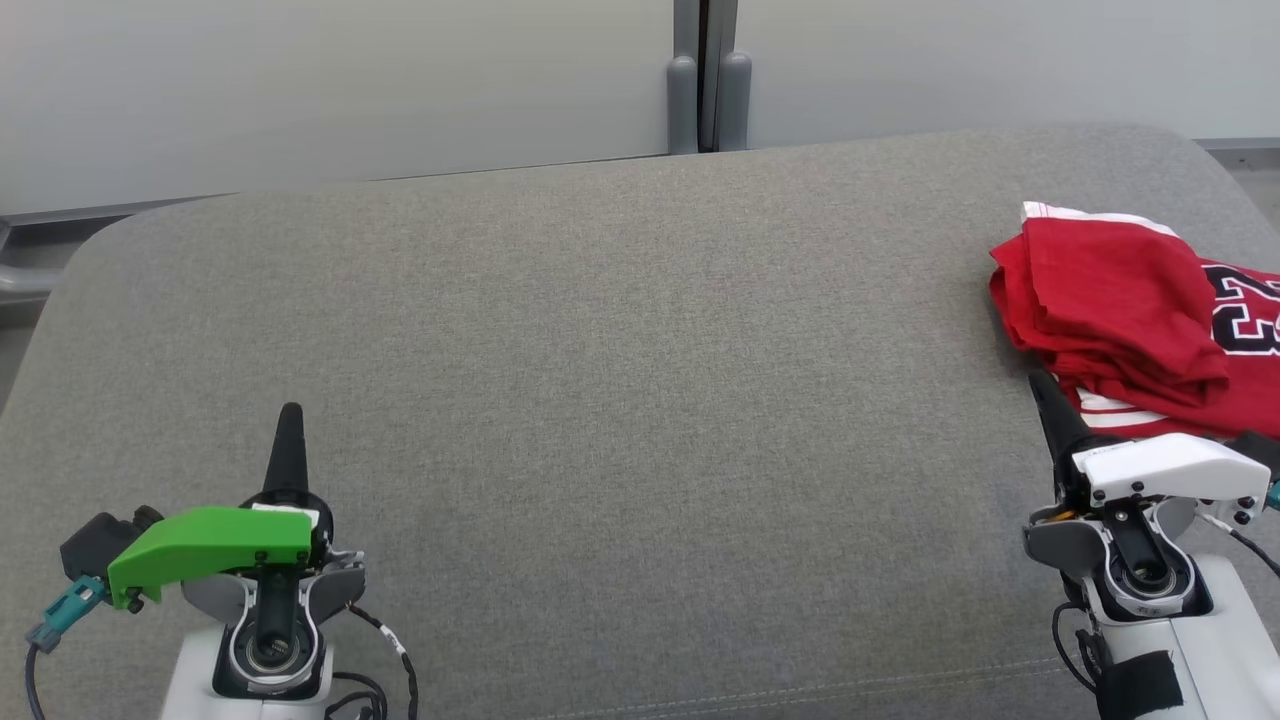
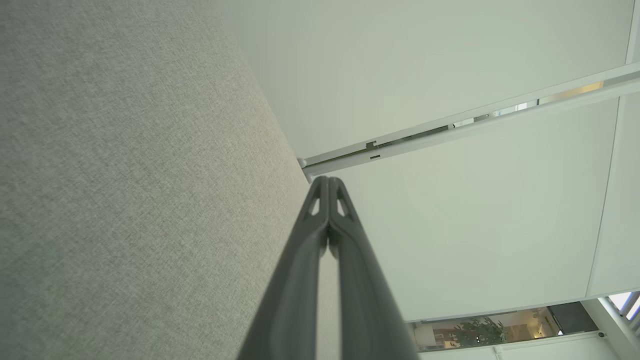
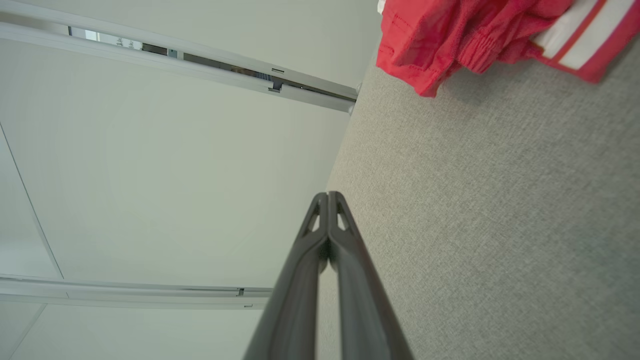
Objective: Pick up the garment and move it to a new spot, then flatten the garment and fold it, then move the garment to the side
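Plainly legible from the head view: black numerals [image 1: 1250, 312] with a white outline on the red garment [image 1: 1110, 300], reading as "23", turned sideways and cut by the picture's edge. Lies bunched in loose folds on the grey cushion [image 1: 620, 400], just ahead of the right gripper [image 1: 1040, 385] and off to its right, with white-and-red striped trim [image 1: 1095, 212] along the far edge and more of it at the near edge beside the fingers. Well apart from the left gripper [image 1: 290, 415], far across the cushion on that gripper's right.

Right gripper: fingers pressed together into one dark point, holding nothing, under a white cover [image 1: 1165, 465]. Left gripper: likewise closed tip to tip, empty, under a green cover [image 1: 215, 548].

From the right wrist view, a closer look at the cloth's near side: right gripper [image 3: 328, 197] with tips meeting, red garment [image 3: 435, 45] beyond them and off to one side, clear of the fingertips with bare grey cushion [image 3: 500, 225] between. Adds a gathered red hem and a white band [image 3: 580, 35] crossed by a thin red stripe. Seen from the head, fingertip overlapping cloth, so contact hard to judge from that angle.

From the left wrist view: left gripper [image 2: 328, 185] shut tight, grey cushion [image 2: 125, 175] to one side, pale wall panels [image 2: 450, 225] with a rail [image 2: 450, 130] beyond the tips, and a leafy plant [image 2: 475, 332] in a far room past a panel's edge.
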